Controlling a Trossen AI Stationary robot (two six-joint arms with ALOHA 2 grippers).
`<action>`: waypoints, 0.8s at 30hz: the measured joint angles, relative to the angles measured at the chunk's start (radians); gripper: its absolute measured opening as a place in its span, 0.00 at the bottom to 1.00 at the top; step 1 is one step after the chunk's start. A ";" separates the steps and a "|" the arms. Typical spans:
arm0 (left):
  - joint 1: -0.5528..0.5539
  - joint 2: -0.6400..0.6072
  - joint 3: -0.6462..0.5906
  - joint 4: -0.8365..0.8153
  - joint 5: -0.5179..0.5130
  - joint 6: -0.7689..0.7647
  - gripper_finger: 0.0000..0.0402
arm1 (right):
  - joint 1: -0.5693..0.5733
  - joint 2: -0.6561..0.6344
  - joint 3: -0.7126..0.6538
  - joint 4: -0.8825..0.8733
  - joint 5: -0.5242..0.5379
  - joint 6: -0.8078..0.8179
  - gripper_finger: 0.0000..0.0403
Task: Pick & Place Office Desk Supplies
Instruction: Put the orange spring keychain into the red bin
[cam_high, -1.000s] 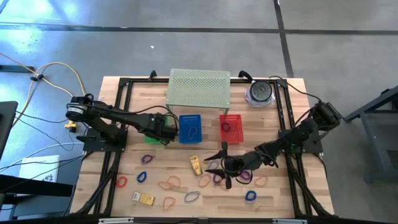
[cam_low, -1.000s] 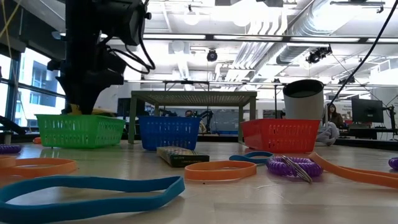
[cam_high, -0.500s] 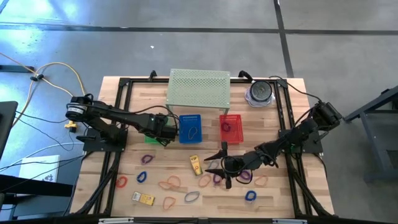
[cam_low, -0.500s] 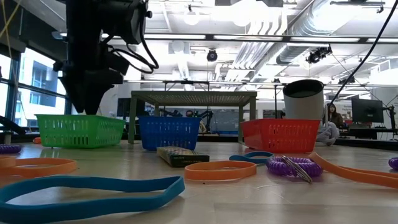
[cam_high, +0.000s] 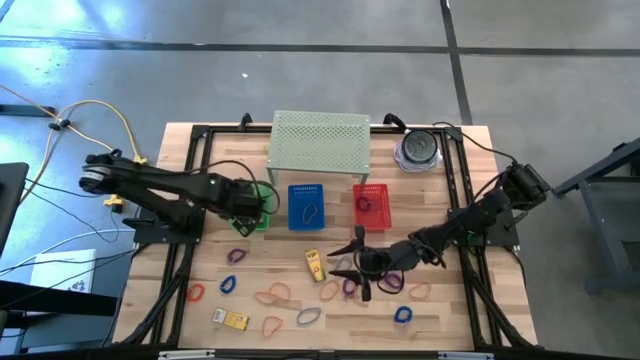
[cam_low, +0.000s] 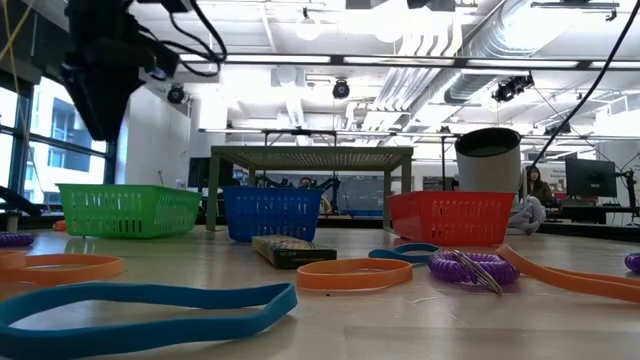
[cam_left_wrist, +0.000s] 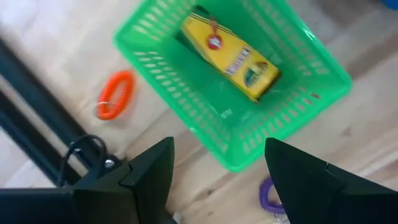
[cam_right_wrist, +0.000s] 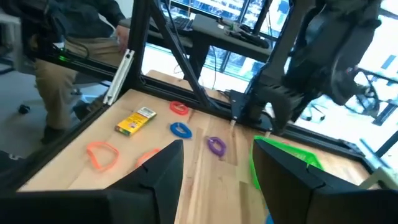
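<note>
Rubber bands in red, blue, purple and orange lie scattered over the near half of the table (cam_high: 290, 296). Two yellow packets (cam_high: 315, 264) (cam_high: 231, 319) lie among them. A third yellow packet (cam_left_wrist: 230, 53) lies flat on the bottom of the green basket (cam_left_wrist: 292, 93) (cam_high: 260, 220). My left gripper (cam_left_wrist: 217, 180) (cam_high: 250, 205) hangs open above that basket, pointing down, with nothing between its fingers. My right gripper (cam_high: 348, 264) (cam_right_wrist: 217, 180) stands open and level above the bands right of the table's middle, holding nothing.
A blue basket (cam_high: 307, 206) and a red basket (cam_high: 371, 207), each with a band inside, stand right of the green one. Behind them are the pale green perforated shelf (cam_high: 320, 142) and a round grey-and-clear object (cam_high: 418, 150). An orange coil band (cam_left_wrist: 116, 94) lies beside the green basket.
My left gripper has risen from the green basket's rim and drawn back toward the table's left edge. The yellow packet that showed at its tips a second ago is gone from them and lies in the basket. My right gripper has kept still.
</note>
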 joint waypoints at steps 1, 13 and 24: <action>0.012 -0.011 0.000 -0.007 -0.010 -0.017 0.60 | -0.001 0.000 0.000 -0.002 -0.008 0.012 0.45; 0.379 -0.017 0.001 -0.118 0.017 0.148 0.60 | -0.006 0.000 0.000 -0.015 -0.044 0.058 0.45; 0.645 -0.017 -0.051 -0.092 0.049 0.387 0.60 | -0.006 0.000 0.000 -0.041 -0.042 0.068 0.45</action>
